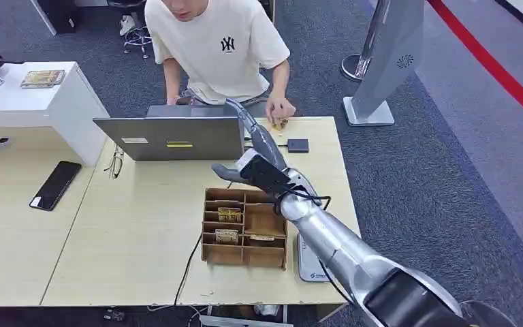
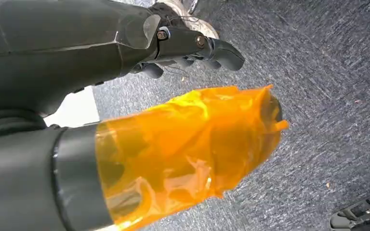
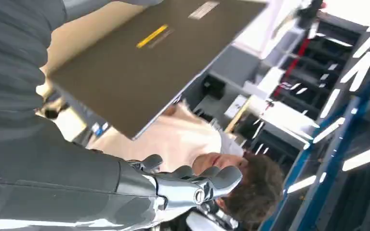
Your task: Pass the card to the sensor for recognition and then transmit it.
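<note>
The light wooden table (image 1: 143,231) carries an open grey laptop (image 1: 177,136), a small black sensor (image 1: 298,145), a compartmented brown organizer box (image 1: 245,255), folded glasses (image 1: 115,163) and a black phone (image 1: 56,184).

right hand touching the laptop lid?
Cannot tell. In the head view the right hand overlaps the laptop edge; no gap or contact shows. In the right wrist view, the fingers sit below the lid, depth unclear.

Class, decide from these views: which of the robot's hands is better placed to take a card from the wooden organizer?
Right. The right hand hovers over the table just beyond the wooden organizer holding cards. The left hand hangs over carpet.
</note>
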### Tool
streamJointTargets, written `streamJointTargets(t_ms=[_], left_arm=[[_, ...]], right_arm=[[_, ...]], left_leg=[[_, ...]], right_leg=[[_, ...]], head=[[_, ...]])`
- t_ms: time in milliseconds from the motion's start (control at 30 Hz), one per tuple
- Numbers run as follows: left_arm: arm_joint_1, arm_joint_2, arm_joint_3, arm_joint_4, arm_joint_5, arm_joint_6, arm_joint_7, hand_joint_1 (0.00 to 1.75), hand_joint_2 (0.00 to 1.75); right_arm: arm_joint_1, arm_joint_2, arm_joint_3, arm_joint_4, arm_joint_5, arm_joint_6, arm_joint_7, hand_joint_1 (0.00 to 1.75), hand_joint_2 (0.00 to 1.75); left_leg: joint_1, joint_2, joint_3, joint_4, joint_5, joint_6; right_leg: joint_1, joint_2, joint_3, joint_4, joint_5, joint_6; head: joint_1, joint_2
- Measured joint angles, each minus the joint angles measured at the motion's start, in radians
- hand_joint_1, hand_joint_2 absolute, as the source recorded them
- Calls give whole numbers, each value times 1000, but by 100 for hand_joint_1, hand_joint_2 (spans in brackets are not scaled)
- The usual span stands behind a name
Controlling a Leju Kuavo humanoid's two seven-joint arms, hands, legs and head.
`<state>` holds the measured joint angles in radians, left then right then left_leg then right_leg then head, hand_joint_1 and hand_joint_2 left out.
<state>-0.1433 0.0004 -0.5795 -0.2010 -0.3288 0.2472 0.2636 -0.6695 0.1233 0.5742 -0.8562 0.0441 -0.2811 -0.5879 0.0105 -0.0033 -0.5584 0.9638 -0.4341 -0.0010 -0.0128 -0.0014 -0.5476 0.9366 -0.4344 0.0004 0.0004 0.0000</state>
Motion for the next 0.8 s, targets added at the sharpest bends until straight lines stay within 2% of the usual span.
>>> streamJointTargets(t_ms=[200,233,267,300,367,533,667,733,767,800], left_arm=[[6,0,11,0,3,5,-5,0,0],[7,0,13,0,3,5,-5,0,0],[7,0,15,0,4,6,-7,0,0],[8,0,18,0,6,6,-10,0,0],[12,0,21,0,7,8,-11,0,0],[17,0,26,0,8,14,-11,0,0],[18,0,27,0,8,14,-11,0,0],[18,0,27,0,7,14,-11,0,0],[18,0,27,0,6,14,-11,0,0],[18,0,27,0,5,15,-11,0,0]], right_arm=[[82,-41,-20,-149,-39,33,-1,0,175],[89,-47,-21,-165,-45,38,-2,7,175],[98,-52,-22,-181,-47,46,-2,51,175],[108,-59,-23,-199,-51,53,-2,134,175],[131,-73,-23,-229,-59,61,-2,150,175],[181,-102,-22,-276,-54,74,13,157,175],[207,-119,-20,-289,-30,66,21,138,175],[215,-124,-18,-292,-12,57,30,119,175],[219,-126,-17,-293,-1,53,36,96,175],[224,-129,-16,-293,9,50,43,94,175]], left_leg=[[0,0,0,0,0,0],[0,0,0,0,0,0],[0,0,0,0,0,0],[0,0,0,0,0,0],[0,0,0,0,0,0],[0,0,0,0,0,0],[0,0,0,0,0,0],[0,0,0,0,0,0],[0,0,0,0,0,0],[0,0,0,0,0,0]], right_leg=[[0,0,0,0,0,0],[0,0,0,0,0,0],[0,0,0,0,0,0],[0,0,0,0,0,0],[0,0,0,0,0,0],[0,0,0,0,0,0],[0,0,0,0,0,0],[0,0,0,0,0,0],[0,0,0,0,0,0],[0,0,0,0,0,0]], head=[[0,0],[0,0],[0,0],[0,0],[0,0],[0,0],[0,0],[0,0],[0,0],[0,0]])
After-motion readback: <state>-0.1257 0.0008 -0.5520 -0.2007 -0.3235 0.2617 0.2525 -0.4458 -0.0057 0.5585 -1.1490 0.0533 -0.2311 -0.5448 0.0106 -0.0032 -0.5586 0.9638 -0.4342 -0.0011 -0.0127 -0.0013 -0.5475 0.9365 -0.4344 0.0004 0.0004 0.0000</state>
